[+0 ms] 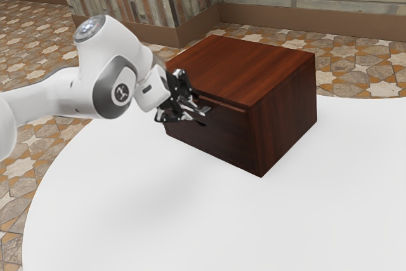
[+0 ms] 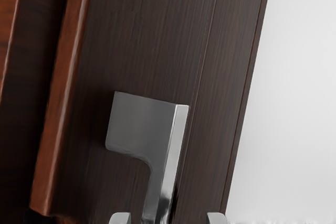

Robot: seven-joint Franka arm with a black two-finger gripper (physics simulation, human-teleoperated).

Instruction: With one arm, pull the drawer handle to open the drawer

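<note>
Plainly, the white arm [image 1: 95, 87] comes in from the exterior view's left, over the far-left part of the round white table [image 1: 190, 220]. Its black gripper [image 1: 193, 110] is pressed up to the front of the dark wooden cabinet [image 1: 266, 93], which stands toward the far side of the table. The small metal handle [image 1: 204, 111] sits on the drawer front [image 1: 222, 128], right at the gripper's tip. From this side the fingers are a dark tangle, and the drawer front looks level with the cabinet's face, though a slight opening cannot be ruled out.

The wrist view settles what the side camera leaves unclear. It looks straight at the drawer front [image 2: 157, 35], with the cabinet's redder edge [image 2: 63, 77] on one side and the table [image 2: 299, 103] on the other. The handle [image 2: 149, 129] is a silver angled piece on a narrow stem. Two pale fingertips [image 2: 121, 217] stand apart, one on each side of the stem, with a gap showing between each tip and the metal, so the jaws are spread around the handle, not clamped on it.
</note>
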